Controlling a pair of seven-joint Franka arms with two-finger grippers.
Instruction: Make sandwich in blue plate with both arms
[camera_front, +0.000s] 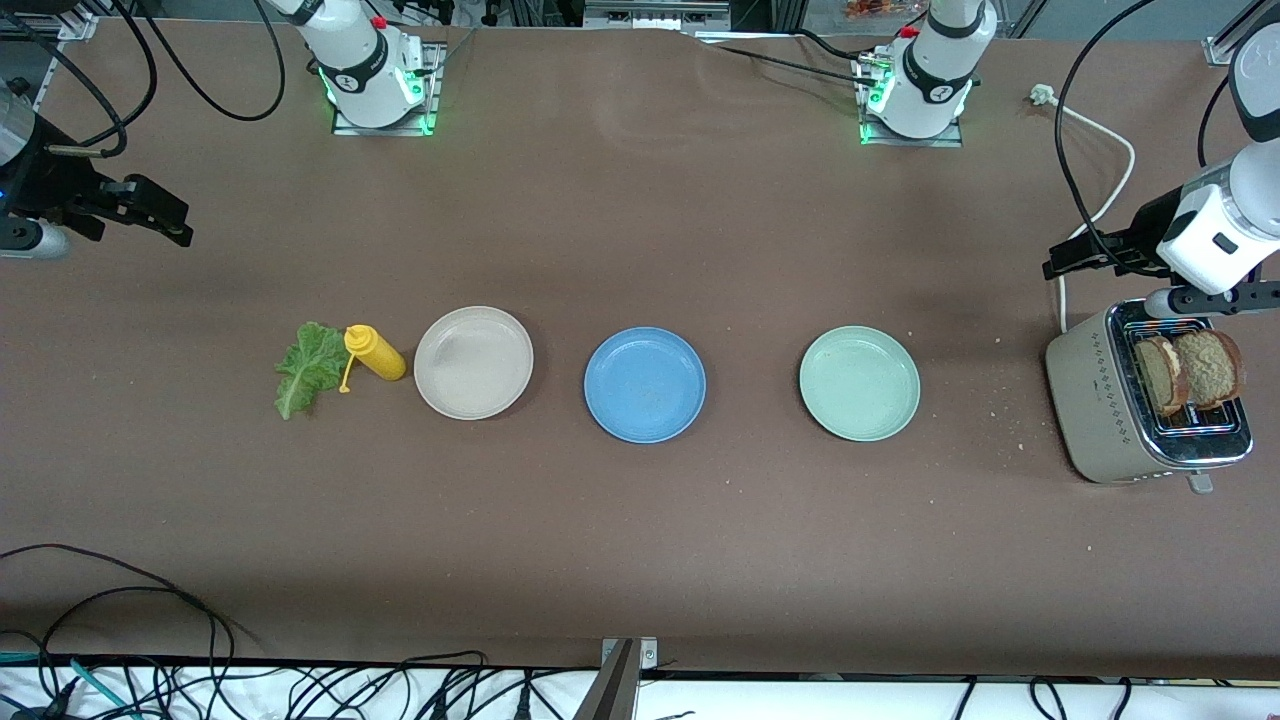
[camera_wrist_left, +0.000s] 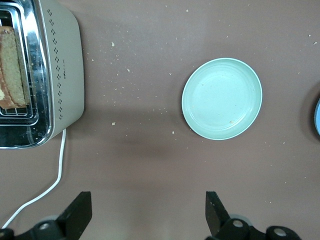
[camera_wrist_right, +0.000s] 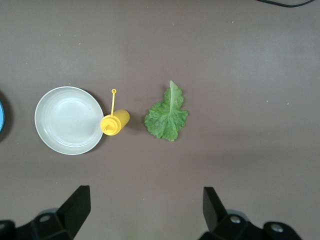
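Observation:
The blue plate (camera_front: 645, 384) sits bare mid-table, between a beige plate and a mint plate; only its rim shows in the wrist views (camera_wrist_left: 317, 117) (camera_wrist_right: 1, 115). No sandwich is in view. Two brown toast slices (camera_front: 1208, 366) (camera_wrist_left: 11, 70) stand in the toaster (camera_front: 1110, 400). A green lettuce leaf (camera_front: 308, 368) (camera_wrist_right: 167, 114) lies flat on the table toward the right arm's end. My left gripper (camera_front: 1078, 260) (camera_wrist_left: 148, 210) hangs open and holds nothing, over bare table beside the toaster. My right gripper (camera_front: 165, 218) (camera_wrist_right: 146, 207) hangs open and holds nothing, over bare table near the lettuce.
A yellow squeeze bottle (camera_front: 375, 352) stands upright between the lettuce and the beige plate (camera_front: 473, 362). The mint-green plate (camera_front: 859, 383) (camera_wrist_left: 222, 98) sits between the blue plate and the toaster. The toaster's white cord (camera_front: 1100, 200) runs toward the bases. Crumbs dot the table around the toaster.

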